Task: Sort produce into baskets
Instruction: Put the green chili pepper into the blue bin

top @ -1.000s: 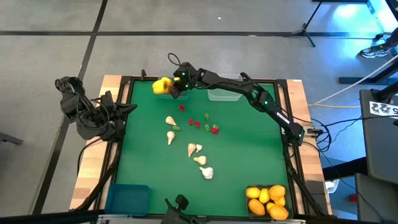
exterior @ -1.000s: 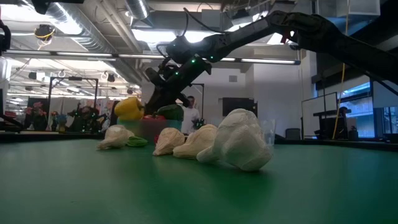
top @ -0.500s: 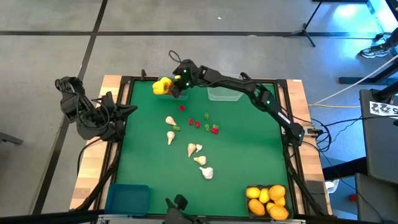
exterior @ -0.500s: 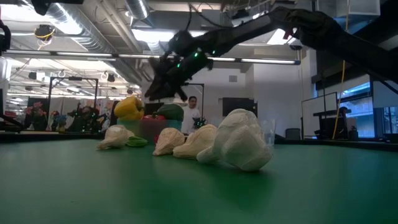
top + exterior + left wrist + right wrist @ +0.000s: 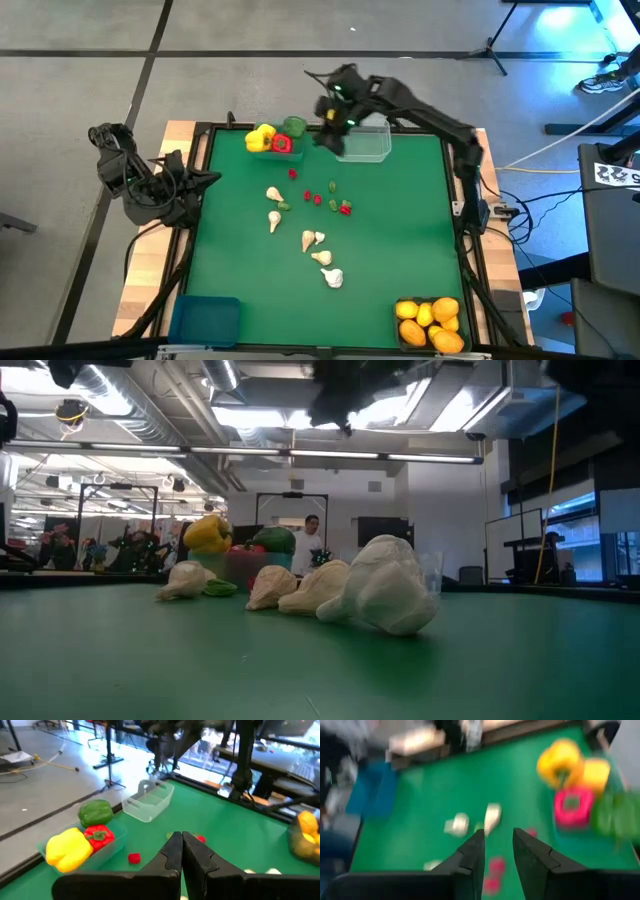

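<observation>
Bell peppers (image 5: 272,138) sit grouped in the teal basket (image 5: 112,847), sorted by type; our right gripper (image 5: 328,135) hovers empty, fingers parted; left gripper (image 5: 182,851) waits clenched at the table's edge.

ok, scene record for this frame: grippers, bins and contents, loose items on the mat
left gripper: shut, empty, parked at the table's left edge
right gripper: open, empty, raised by the clear bin
teal bin: yellow pepper, red pepper, green pepper
clear bin: empty
blue bin: empty
grey bin: citrus
loose on mat: garlic, small red and green pieces
</observation>
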Controlling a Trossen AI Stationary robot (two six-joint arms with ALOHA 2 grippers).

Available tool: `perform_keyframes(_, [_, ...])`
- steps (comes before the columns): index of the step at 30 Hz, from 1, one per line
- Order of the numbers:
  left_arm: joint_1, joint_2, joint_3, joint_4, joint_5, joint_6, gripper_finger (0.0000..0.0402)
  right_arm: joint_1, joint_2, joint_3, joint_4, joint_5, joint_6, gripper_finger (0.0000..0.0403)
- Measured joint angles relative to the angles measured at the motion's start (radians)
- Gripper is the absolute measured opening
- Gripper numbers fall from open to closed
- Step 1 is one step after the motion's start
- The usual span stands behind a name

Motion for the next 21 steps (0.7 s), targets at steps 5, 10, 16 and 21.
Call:
perform_keyframes(5, [0.0, 0.012, 0.0, 0.003, 0.057, -0.028, 0.0004, 0.07, -0.135, 0.0, -0.336, 0.111, -0.041, 0.0113])
perform_keyframes(10, [0.015, 0.033, 0.0, 0.003, 0.099, -0.099, 0.0039, 0.188, -0.204, -0.024, -0.507, 0.404, 0.023, 0.0181])
perform_keyframes(16, [0.097, 0.073, 0.0, 0.002, 0.198, -0.125, 0.0092, 0.256, -0.259, -0.218, -0.491, 0.471, 0.124, 0.0254])
perform_keyframes(21, [0.211, 0.103, 0.0, -0.032, 0.326, -0.194, 0.012, 0.256, -0.317, -0.5, -0.251, 0.37, 0.151, 0.0265])
